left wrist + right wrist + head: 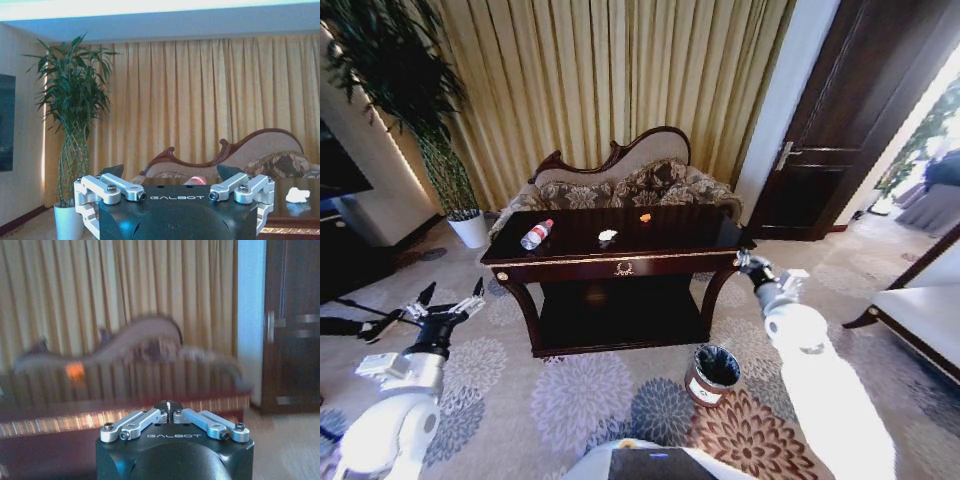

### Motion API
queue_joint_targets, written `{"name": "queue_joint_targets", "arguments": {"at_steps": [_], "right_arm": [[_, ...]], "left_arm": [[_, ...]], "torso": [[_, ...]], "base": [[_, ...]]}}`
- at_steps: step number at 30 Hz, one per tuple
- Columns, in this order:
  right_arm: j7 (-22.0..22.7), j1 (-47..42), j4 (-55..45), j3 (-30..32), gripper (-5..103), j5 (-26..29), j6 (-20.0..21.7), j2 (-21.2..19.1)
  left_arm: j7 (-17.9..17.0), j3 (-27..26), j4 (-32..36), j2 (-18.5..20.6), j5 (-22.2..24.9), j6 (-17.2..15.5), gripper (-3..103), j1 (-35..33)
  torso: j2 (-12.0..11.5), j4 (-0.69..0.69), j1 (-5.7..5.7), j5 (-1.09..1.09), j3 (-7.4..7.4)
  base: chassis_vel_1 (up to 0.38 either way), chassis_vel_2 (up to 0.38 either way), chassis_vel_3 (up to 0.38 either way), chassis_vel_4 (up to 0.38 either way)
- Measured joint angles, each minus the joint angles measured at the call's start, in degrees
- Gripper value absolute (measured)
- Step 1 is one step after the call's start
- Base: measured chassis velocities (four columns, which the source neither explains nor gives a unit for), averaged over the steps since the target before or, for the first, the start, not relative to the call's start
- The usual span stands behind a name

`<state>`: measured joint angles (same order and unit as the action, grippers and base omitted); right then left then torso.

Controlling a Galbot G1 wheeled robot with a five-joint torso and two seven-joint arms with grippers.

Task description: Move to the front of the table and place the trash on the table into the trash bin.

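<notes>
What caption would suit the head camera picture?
Robot faces the table holding a bottle, paper wad and orange scrap; trash bin waits below.

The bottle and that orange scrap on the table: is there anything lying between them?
Yes. In the head view a crumpled white paper wad lies on the table between the bottle and the orange scrap.

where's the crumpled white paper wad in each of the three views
Head view: the paper wad lies mid-table, between the bottle and the orange scrap.
Left wrist view: it lies on the table top near the picture's right edge, beyond the left gripper.
Right wrist view: too blurred to pick it out.
Shared landmark: the carved sofa behind the table.
</notes>
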<state>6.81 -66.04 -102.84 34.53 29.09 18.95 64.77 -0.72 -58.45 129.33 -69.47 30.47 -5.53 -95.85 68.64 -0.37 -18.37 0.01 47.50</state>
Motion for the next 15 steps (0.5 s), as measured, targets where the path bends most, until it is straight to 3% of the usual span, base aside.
{"name": "queue_joint_targets", "arguments": {"at_steps": [11,15], "right_arm": [[0.00,-0.38,22.51,-1.34,1,-11.72,-1.51,6.40],[-0.01,0.15,26.55,-1.03,1,-15.40,-1.72,7.66]], "left_arm": [[0.02,-0.81,-0.05,-0.06,0.48,0.04,100,-0.23],[0.01,-1.03,-0.05,-0.09,0.72,0.08,100,-0.30]], "torso": [[0.00,-0.01,0.01,-0.01,-0.02],[0.01,-0.02,0.01,0.00,-0.02]], "base": [[0.000,0.000,0.000,0.000],[0.000,0.000,0.000,0.000]]}}
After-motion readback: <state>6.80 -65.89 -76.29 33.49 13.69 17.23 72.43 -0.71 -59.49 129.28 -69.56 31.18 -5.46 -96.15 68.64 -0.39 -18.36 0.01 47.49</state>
